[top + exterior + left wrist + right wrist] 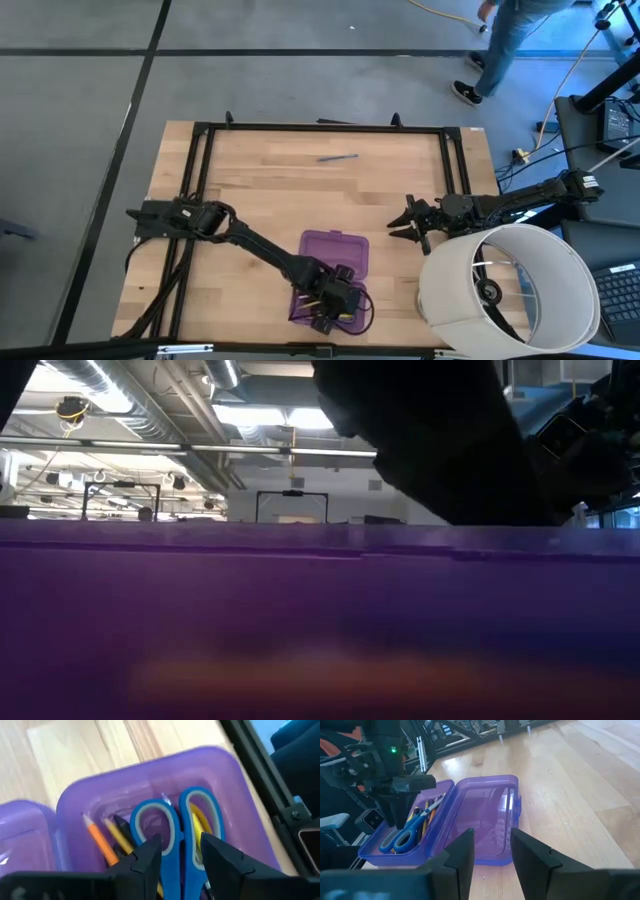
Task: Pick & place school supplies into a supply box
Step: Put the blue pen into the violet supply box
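Lying open at the table's (pixel 260 180) near edge, the supply box (pixel 335 250) is seen with the left gripper (pixel 181 852) directly above its nearer half, fingers apart and empty. Blue-handled scissors (pixel 165 827) and yellow pencils (pixel 107 837) rest inside, shown best by the wrist views. The low view's lower half is filled by the box's purple wall. The right gripper (pixel 410 225), parted, waits beside a white cylinder (pixel 510 290). Bare wood lies beyond, where one pen (pixel 338 157) remains.

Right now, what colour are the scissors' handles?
Blue, with pale inner rims; the scissors show best in the left wrist view.
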`<control>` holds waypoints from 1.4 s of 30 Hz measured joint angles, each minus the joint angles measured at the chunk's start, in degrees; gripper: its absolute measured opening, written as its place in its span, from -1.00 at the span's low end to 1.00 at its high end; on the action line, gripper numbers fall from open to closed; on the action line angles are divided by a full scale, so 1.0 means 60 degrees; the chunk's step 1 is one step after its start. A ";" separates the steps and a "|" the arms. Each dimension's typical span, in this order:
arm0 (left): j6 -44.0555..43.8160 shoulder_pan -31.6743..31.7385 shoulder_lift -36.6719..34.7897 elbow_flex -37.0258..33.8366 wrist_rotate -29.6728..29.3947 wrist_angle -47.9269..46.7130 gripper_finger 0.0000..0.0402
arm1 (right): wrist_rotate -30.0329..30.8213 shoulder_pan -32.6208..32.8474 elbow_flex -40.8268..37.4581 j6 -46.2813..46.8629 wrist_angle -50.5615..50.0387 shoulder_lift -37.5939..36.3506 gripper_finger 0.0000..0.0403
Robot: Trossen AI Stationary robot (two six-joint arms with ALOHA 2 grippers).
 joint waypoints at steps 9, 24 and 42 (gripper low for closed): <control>0.0310 0.0497 -0.1612 0.0009 -0.0506 -0.2496 -0.34 | 0.0002 0.0002 -0.0004 0.0234 0.0136 -0.0003 -0.35; 0.1078 0.1271 -0.2662 -0.0359 -0.1615 -0.4000 -0.37 | 0.0002 0.0004 -0.0004 0.0807 0.0580 0.0000 -0.35; -0.0076 0.1645 -1.0289 -1.1140 -0.1760 0.5941 -0.37 | 0.0002 0.0001 -0.0004 0.0752 0.0521 0.0000 -0.35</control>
